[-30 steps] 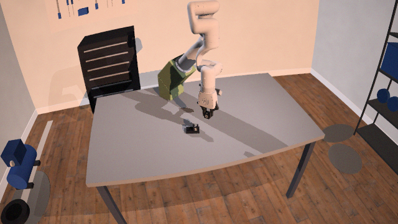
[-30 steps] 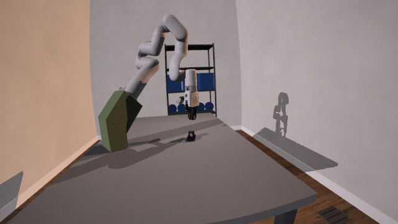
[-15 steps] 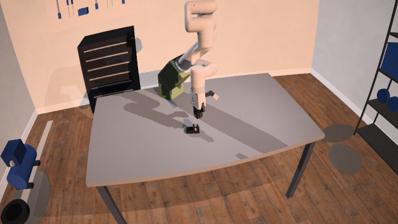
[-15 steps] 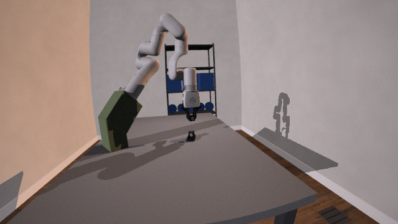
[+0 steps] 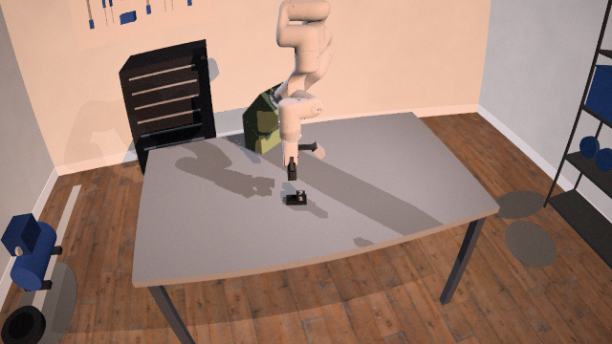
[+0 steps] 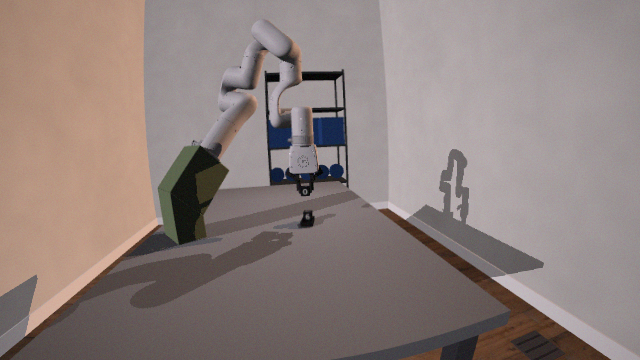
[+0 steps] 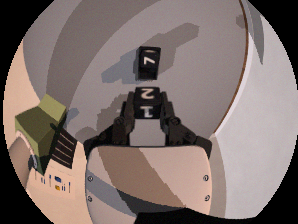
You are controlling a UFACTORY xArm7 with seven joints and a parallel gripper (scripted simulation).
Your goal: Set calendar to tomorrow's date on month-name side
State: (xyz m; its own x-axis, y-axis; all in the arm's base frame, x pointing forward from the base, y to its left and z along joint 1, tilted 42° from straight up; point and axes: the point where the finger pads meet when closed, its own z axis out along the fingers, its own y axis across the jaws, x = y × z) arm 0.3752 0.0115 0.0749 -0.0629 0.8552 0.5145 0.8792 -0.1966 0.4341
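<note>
Top view: The gripper (image 5: 292, 176) (image 6: 305, 190) (image 7: 147, 99) is just above the middle of the frame, closed on a dark cube (image 5: 292, 177) (image 6: 305, 191) (image 7: 147, 103). Fingers and cube are nearly the same black; their boundary is hard to make out, and no digit on the held cube is legible. The tray (image 5: 290, 203) (image 6: 303, 225) lies on the table (image 5: 206, 234) (image 6: 320, 295) (image 7: 187, 95) near the frame's centre, just below the gripper in the picture. The second cube (image 5: 300, 195) (image 6: 307, 217) (image 7: 149, 61) is on the tray's right-hand part; its pale marking is too small to read.

Exterior view: The gripper hangs right of the arm's base, slightly left of the frame's centre line, fingers pointing down. The held cube is between the fingertips, raised off the table, with a pale ring-like mark facing the camera. The tray and second cube are below it, with a visible gap between. The tray's inside and the month's name cannot be made out.

Wrist view: The fingers grip the held cube from left and right at the centre of the frame, covering its sides. Two faces show, a 2 above and a 1 below, the 1 upside down in the picture. The second cube lies ahead of the fingertips, higher in the frame and apart from the held cube, with what looks like a 7 turned sideways. The tray cannot be clearly told from that cube here. Black borders cut off the frame's corners.

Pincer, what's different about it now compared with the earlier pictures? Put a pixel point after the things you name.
In the top view, the pincer (image 5: 292, 175) (image 6: 305, 190) (image 7: 147, 99) has moved left, and it has turned about its upright axis. It now grips a dark cube (image 5: 292, 177) (image 6: 305, 192) (image 7: 147, 95) above the table; I see no sign of anything being let go. The tray (image 5: 290, 203) (image 6: 306, 224) and the other cube (image 5: 300, 195) (image 6: 307, 216) (image 7: 149, 61) have stayed put.
</note>
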